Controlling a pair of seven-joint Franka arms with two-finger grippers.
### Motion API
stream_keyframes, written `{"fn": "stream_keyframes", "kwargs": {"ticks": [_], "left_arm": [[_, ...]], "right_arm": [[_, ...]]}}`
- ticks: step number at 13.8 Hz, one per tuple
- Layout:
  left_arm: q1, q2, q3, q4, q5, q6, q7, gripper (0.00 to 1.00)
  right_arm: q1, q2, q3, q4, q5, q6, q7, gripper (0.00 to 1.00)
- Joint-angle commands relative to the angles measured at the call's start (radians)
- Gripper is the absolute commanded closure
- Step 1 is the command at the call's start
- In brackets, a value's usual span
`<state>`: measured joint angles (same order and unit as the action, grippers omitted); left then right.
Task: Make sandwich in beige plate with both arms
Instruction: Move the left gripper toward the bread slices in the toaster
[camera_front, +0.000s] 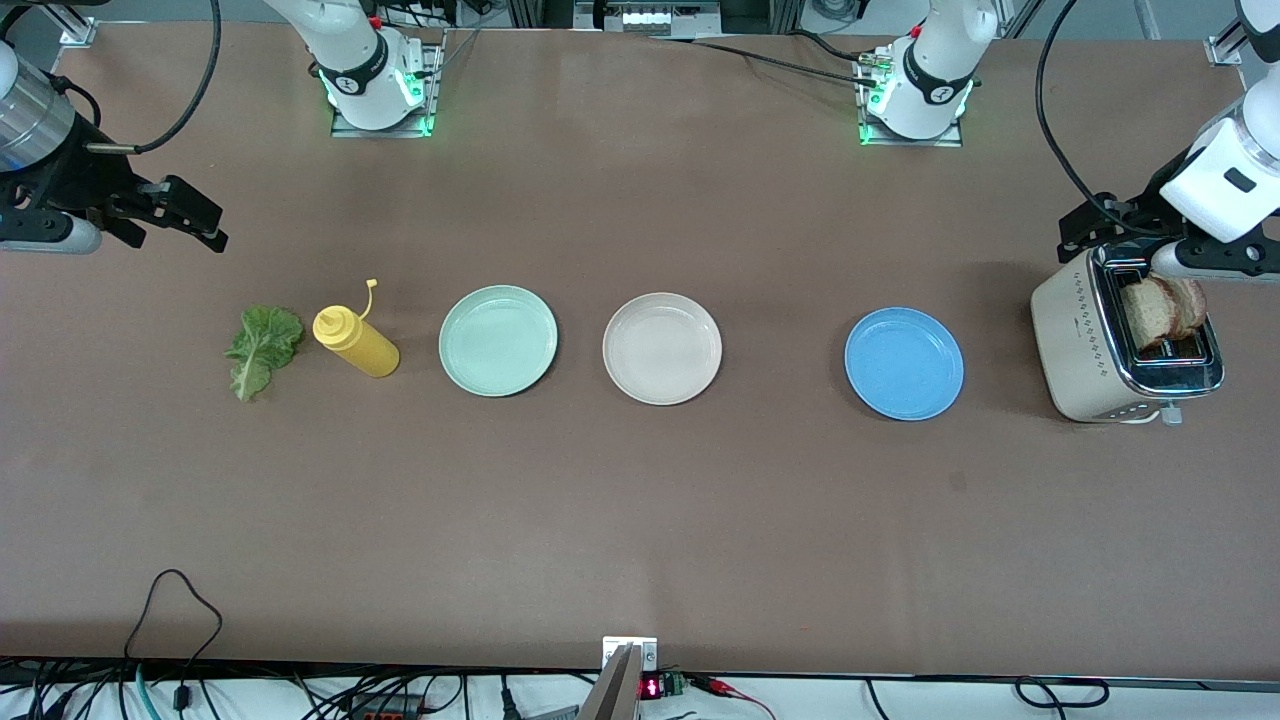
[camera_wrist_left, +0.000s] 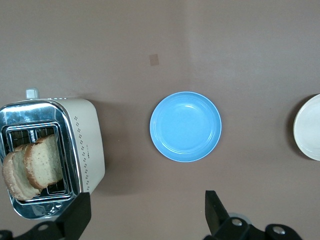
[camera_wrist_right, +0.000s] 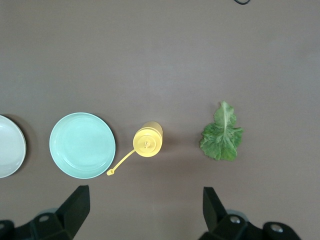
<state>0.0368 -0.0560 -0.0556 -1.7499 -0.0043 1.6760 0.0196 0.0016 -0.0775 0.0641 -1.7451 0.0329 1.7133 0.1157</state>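
Brown table (camera_front: 640, 520), wide and bare along the edge nearest the front camera. Across the middle, one well-spaced row: at the left arm's end, cream toaster (camera_front: 1085, 340) with two bread slices (camera_front: 1165, 310) standing in its slots; then blue plate (camera_front: 904, 363), beige plate (camera_front: 662, 348) holding nothing, mint-green plate (camera_front: 498, 340), yellow squeeze bottle (camera_front: 355, 342) with cap open, lettuce leaf (camera_front: 264, 348) at the right arm's end. Open room between every pair.

Left gripper (camera_wrist_left: 145, 215) over the toaster's farther edge, fingers released, wide apart, grasping nothing. Right gripper (camera_wrist_right: 145, 212) above bare table near the lettuce, also released and unladen.

No legible brand or writing on anything; only dotted patterning on the toaster's side.
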Motion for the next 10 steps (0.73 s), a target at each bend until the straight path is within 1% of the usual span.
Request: {"fn": "stream_keyframes", "kwargs": {"ticks": [1, 4, 10], "left_arm": [[0.0, 0.018, -0.001, 0.035, 0.015, -0.022, -0.003, 0.0], [0.0, 0.025, -0.001, 0.04, 0.015, -0.022, -0.007, 0.0], [0.003, 0.03, -0.001, 0.038, 0.015, -0.033, -0.016, 0.0]], "right_arm": [[-0.018, 0.019, 0.009, 0.015, 0.019, 0.003, -0.039, 0.0], [-0.018, 0.102, 0.008, 0.128, 0.016, -0.032, -0.045, 0.0], [-0.02, 0.097, 0.006, 0.124, 0.018, -0.107, -0.044, 0.0]]}}
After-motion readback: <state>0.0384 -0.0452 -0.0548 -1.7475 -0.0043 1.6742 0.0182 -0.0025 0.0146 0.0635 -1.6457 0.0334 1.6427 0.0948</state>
